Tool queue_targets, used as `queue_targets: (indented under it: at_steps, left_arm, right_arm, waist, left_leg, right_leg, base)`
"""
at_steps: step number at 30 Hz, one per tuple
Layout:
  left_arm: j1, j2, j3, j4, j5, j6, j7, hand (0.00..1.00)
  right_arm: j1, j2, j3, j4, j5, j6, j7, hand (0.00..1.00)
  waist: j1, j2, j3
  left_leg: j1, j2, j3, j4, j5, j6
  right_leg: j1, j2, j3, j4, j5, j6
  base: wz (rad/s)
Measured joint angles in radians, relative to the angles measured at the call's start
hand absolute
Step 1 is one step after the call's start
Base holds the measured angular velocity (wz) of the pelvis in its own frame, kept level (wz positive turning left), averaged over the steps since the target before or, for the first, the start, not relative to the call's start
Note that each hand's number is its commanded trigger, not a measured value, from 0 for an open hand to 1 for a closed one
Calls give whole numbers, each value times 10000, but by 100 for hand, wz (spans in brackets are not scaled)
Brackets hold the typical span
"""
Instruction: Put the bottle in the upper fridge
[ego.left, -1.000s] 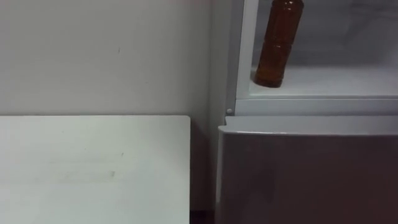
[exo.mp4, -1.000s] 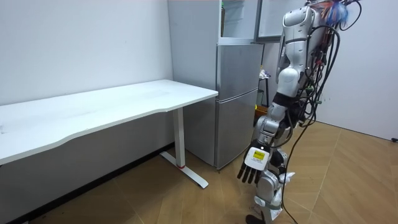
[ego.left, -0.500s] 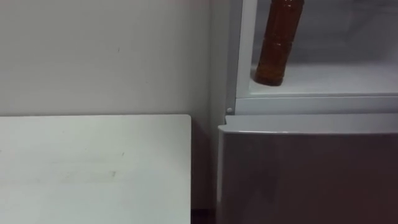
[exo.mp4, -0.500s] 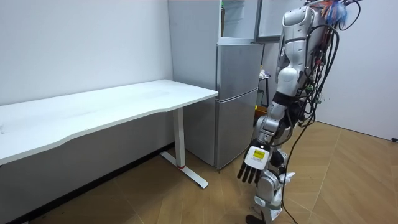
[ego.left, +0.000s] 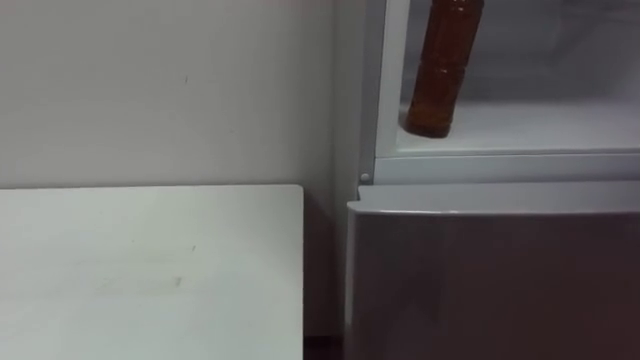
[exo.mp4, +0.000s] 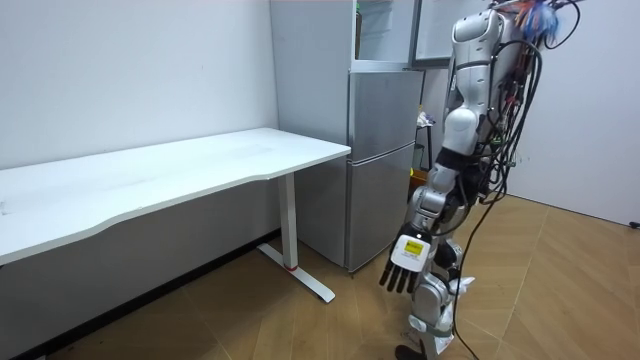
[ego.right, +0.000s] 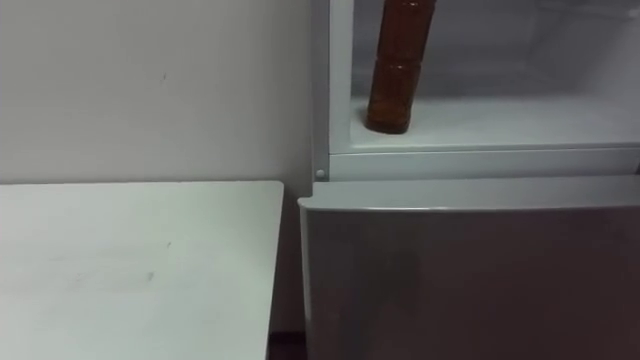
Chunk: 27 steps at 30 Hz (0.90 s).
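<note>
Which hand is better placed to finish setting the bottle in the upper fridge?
Probably the right. The left hand hangs open beside the leg, well below the upper fridge, and would need a full raise. The bottle already stands near the compartment's left edge, its top out of frame.

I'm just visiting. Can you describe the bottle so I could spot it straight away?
Find the grey fridge just right of the white table, and look into its open upper compartment. At that compartment's left edge is the bottle: tall, slim, ribbed and amber-brown, the only dark thing against the white interior.
</note>
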Motion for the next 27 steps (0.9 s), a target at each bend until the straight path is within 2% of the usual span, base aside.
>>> queue_targets:
  at_steps: [3,5,8,11,14,18,20,22,27]
  left_arm:
    - [215,17,561,-34,391,-4,-111,0]
    - [348,168,772,-28,517,-4,-199,0]
    - [480,387,932,-93,568,-4,-267,0]
    - [511,445,1206,-130,632,-13,-258,0]
    - [601,469,1228,-376,688,-6,-249,0]
    - [581,495,1368,-535,857,-33,-262,0]
    - [607,511,1394,-525,1112,-65,-254,0]
    - [643,510,1384,-604,1247,-67,-228,0]
    - [636,516,1315,-827,1227,-132,-145,0]
  right_arm:
    - [-331,-329,-1410,-289,39,9,-453,0]
    - [-648,-900,-2160,-540,523,-10,-769,0]
    - [-922,-1515,-2899,-1257,536,-132,-1411,0]
    - [-1078,-2017,-3650,-2001,604,-200,-1944,0]
    - [-1051,-2398,-3920,-3306,686,-339,-2772,0]
    - [-1206,-2840,-4361,-4746,406,-346,-3636,0]
    - [-1223,-3032,-4544,-6240,-372,-415,-4360,0]
    - [-1225,-3044,-4556,-7283,-1184,-642,-4859,0]
    - [-1489,-3398,-4567,-9414,-2301,-662,-6076,0]
  waist:
    - [-349,-86,-14]
    - [-571,-203,2]
    - [-782,-372,14]
    - [-947,-580,13]
    - [-1067,-726,34]
    - [-1266,-889,14]
    - [-1188,-931,20]
    - [-1233,-990,22]
    - [-1237,-1142,7]
  left_leg:
    - [73,-7,61,-43,1,4]
    - [183,-22,126,-70,0,8]
    - [224,-26,137,-70,-6,15]
    - [203,-30,174,-81,-7,14]
    - [182,-23,336,-106,-8,13]
    - [81,-44,412,-102,-6,13]
    - [60,-31,617,-79,-3,12]
    - [73,-25,633,-61,-4,12]
    - [54,-37,682,-41,-2,11]
  right_leg:
    - [12,-5,64,50,-26,35]
    - [18,-20,125,165,-58,20]
    - [-53,-31,191,325,-128,12]
    - [-193,-43,255,454,-226,60]
    - [-272,-30,370,538,-225,13]
    - [-476,-20,431,685,-250,-4]
    - [-626,59,647,748,-233,-30]
    - [-644,65,752,747,-226,-41]
    - [-748,96,849,804,-230,-41]
  base:
    - [-6]
    - [-8]
    - [-7]
    - [-4]
    - [-13]
    - [-6]
    - [-27]
    - [-18]
    - [-8]
